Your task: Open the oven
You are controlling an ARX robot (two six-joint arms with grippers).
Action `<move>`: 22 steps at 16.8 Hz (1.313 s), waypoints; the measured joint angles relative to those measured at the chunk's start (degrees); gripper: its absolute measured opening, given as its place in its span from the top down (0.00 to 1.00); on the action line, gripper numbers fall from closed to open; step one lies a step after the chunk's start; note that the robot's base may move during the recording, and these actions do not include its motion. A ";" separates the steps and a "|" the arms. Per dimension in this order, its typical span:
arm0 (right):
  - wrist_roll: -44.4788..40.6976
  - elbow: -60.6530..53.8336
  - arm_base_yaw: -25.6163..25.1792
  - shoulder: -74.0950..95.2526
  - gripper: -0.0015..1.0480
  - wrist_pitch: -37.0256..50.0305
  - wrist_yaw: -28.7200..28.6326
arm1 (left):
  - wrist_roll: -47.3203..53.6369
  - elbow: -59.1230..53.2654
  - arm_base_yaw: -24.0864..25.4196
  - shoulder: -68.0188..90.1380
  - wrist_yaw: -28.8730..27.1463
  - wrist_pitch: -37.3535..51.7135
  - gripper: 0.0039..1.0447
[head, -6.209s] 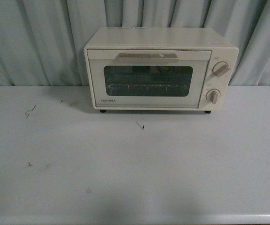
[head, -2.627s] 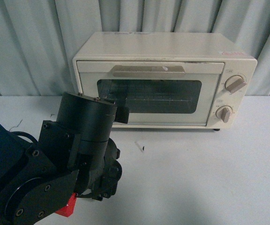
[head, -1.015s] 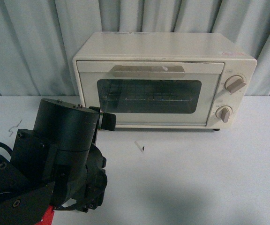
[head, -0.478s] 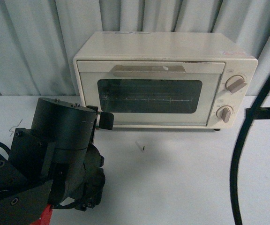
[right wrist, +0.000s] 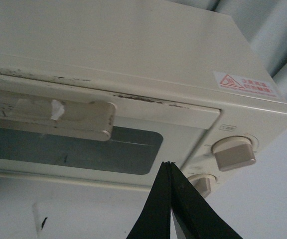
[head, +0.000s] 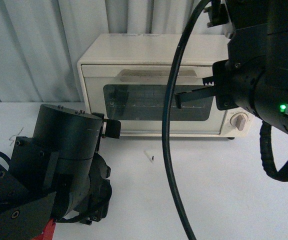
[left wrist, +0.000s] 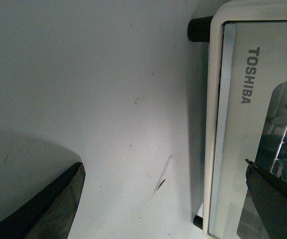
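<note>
The cream-white oven (head: 149, 50) stands at the back of the table with its glass door closed. Its beige bar handle (head: 144, 75) runs along the top of the door. My left gripper (head: 110, 129) is open, low by the door's lower left corner. In the left wrist view its open gripper (left wrist: 163, 164) straddles the table and the door edge marked TOSHIBA (left wrist: 233, 124). My right gripper (head: 179, 100) is shut and empty, in front of the window's right part. In the right wrist view the right gripper (right wrist: 168, 163) points just below the oven (right wrist: 108, 45) and its handle (right wrist: 49, 117), near the two knobs (right wrist: 233, 152).
A grey curtain (head: 34, 45) hangs behind the oven. The white table (head: 209, 190) carries a small dark mark (head: 149, 156). A black cable (head: 169, 150) from the right arm loops down across the front view. The left arm's bulk (head: 49, 175) fills the lower left.
The right arm has come into view from the right and now covers the oven's knob side, fingertips before the window. The left arm has barely moved. The door stays closed.
</note>
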 joint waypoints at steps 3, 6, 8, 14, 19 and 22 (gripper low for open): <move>-0.48 4.00 0.96 1.38 0.98 -0.59 -1.70 | 0.00 0.00 0.00 0.00 0.00 0.00 0.06; -0.83 7.13 1.14 3.76 0.98 -1.25 -2.67 | 0.00 0.00 0.00 0.00 0.00 0.00 0.06; -0.94 8.81 1.11 5.75 0.98 -2.05 -3.63 | 0.00 0.00 0.00 0.00 0.00 0.00 0.06; -1.09 13.18 1.11 9.11 0.98 -2.64 -4.98 | 0.00 0.00 0.00 0.00 0.00 0.00 0.06; -0.81 14.47 1.09 11.02 0.98 -2.47 -5.35 | 0.02 0.00 0.00 0.00 0.00 0.00 0.06; 1.31 14.21 1.07 11.98 0.98 -0.96 -5.38 | 0.00 0.00 0.00 0.00 0.00 0.00 0.06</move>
